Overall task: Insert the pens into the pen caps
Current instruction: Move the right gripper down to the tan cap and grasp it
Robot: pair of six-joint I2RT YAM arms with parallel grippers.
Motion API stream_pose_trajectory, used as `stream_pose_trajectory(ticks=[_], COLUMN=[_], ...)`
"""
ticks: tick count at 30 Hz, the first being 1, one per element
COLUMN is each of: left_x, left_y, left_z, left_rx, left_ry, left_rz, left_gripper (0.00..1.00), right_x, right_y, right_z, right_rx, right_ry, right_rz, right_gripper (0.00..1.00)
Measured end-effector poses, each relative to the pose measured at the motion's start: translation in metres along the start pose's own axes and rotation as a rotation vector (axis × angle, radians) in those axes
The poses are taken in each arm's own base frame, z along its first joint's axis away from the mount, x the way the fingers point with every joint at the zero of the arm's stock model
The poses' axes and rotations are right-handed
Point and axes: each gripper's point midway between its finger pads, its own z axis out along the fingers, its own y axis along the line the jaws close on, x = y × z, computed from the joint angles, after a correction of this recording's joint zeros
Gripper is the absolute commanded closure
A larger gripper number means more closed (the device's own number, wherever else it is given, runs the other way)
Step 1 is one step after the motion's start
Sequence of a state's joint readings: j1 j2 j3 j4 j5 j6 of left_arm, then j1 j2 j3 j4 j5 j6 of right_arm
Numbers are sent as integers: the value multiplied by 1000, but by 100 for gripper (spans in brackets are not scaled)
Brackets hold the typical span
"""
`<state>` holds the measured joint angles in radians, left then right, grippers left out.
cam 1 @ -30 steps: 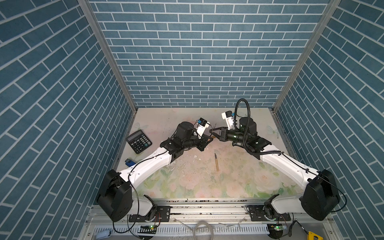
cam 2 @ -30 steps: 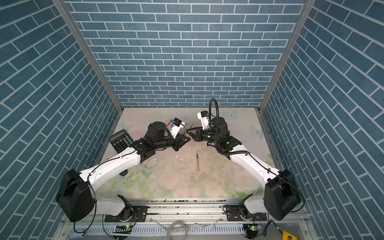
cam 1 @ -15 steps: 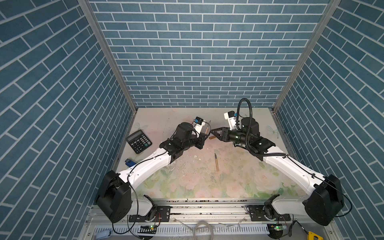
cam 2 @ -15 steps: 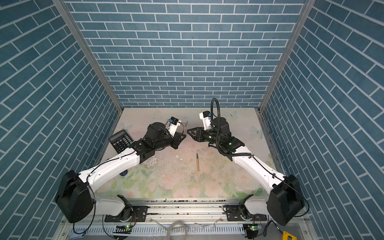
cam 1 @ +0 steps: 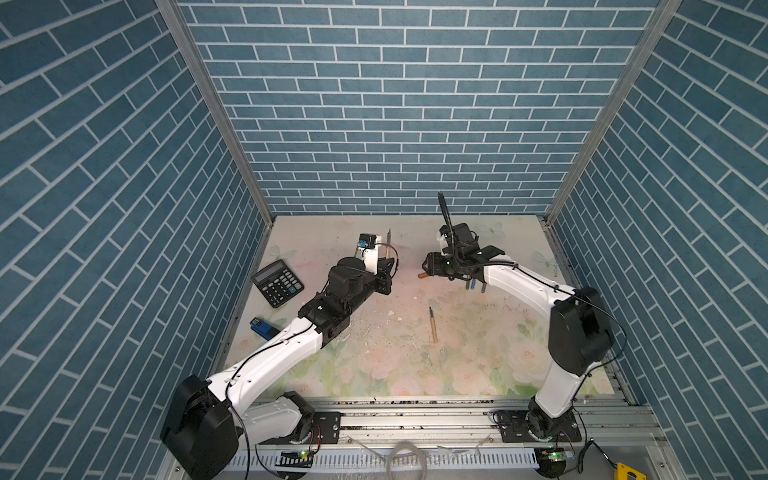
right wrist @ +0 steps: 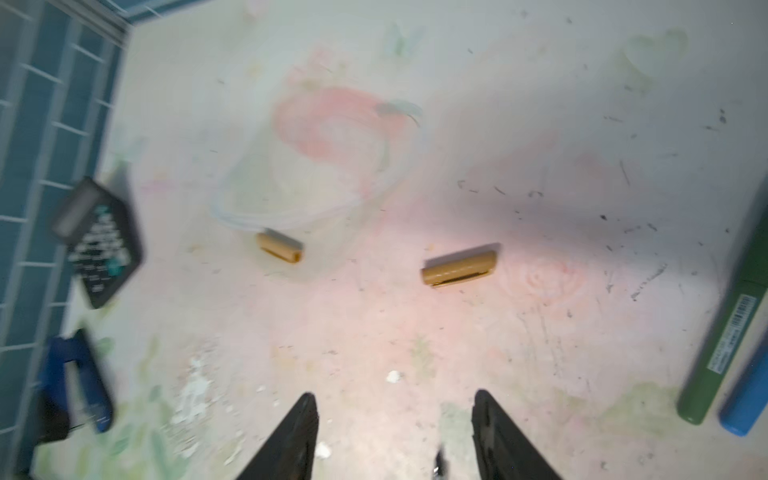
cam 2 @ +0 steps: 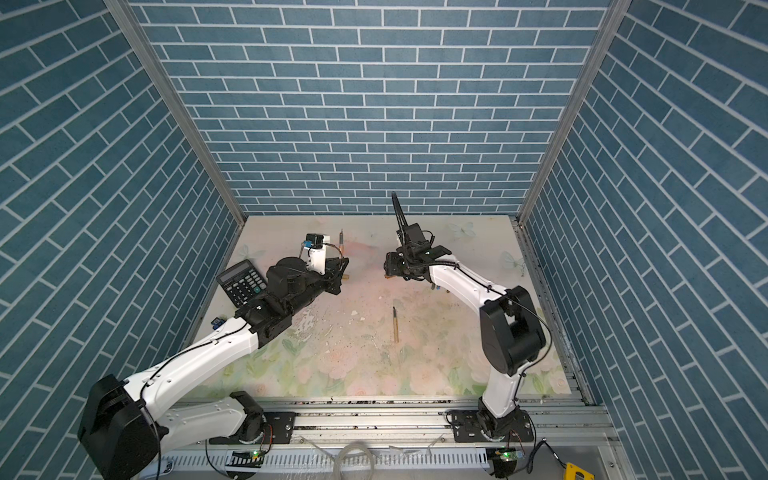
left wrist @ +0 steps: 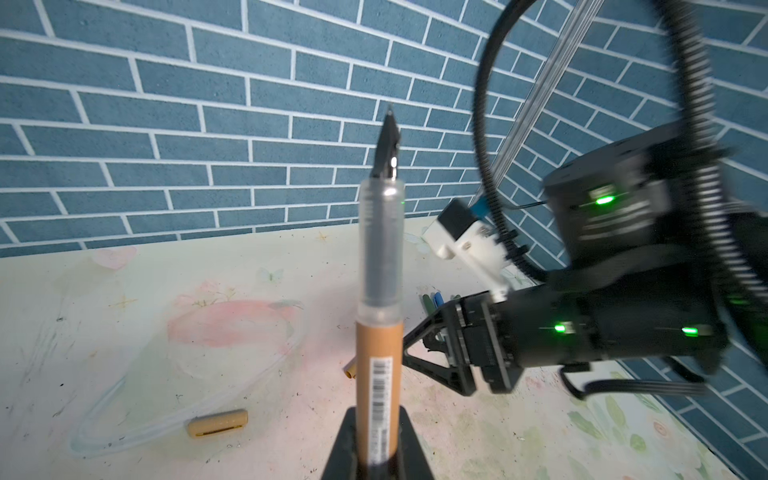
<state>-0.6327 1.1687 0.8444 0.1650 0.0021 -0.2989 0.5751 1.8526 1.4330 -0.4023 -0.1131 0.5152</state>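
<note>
My left gripper [cam 1: 388,269] [left wrist: 379,419] is shut on a tan-gold pen [cam 1: 389,244] [left wrist: 379,357], which stands upright with its dark tip up and no cap on it. My right gripper [cam 1: 428,266] [right wrist: 392,399] hovers open and empty to its right. On the mat just ahead of its fingers lies a tan pen cap [right wrist: 459,270] [cam 1: 422,275]. A second tan cap [right wrist: 279,248] [left wrist: 217,422] lies near the left gripper. Another tan pen [cam 1: 432,325] rests mid-mat. A green pen [right wrist: 723,345] and a blue pen [right wrist: 746,399] lie under the right arm.
A black calculator [cam 1: 277,283] and a blue stapler-like block [cam 1: 264,327] sit by the left wall. A clear tube loop [left wrist: 124,411] lies off the front edge of the floral mat [cam 1: 374,374]. Brick walls close three sides.
The two grippers, close together a second ago, have drawn apart. The right gripper's jaws have opened. The left gripper has turned its pen upright.
</note>
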Motion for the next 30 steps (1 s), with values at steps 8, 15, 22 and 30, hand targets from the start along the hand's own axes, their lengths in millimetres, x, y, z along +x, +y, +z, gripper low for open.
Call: stream_pose_trajectory(ticks=[8,15,22,30], left_x=[0,2,1,1], left_y=[-8,-13,-12,-12], left_z=[0,0,0,0], left_rx=[48,74,67,70], left_ry=[7,15,12,13], left_rz=[-31,-38,-42,-42], left_gripper=[100,100,100,100], right_x=[-11,-10,6,22], right_y=[-40,-41,-41,-45], right_z=[68,94,101,92], right_rx=[132,152,169,171], right_ry=[112,152,203,234], right_rz=[31,21,-31,-85], right_gripper=[37,37,38,49])
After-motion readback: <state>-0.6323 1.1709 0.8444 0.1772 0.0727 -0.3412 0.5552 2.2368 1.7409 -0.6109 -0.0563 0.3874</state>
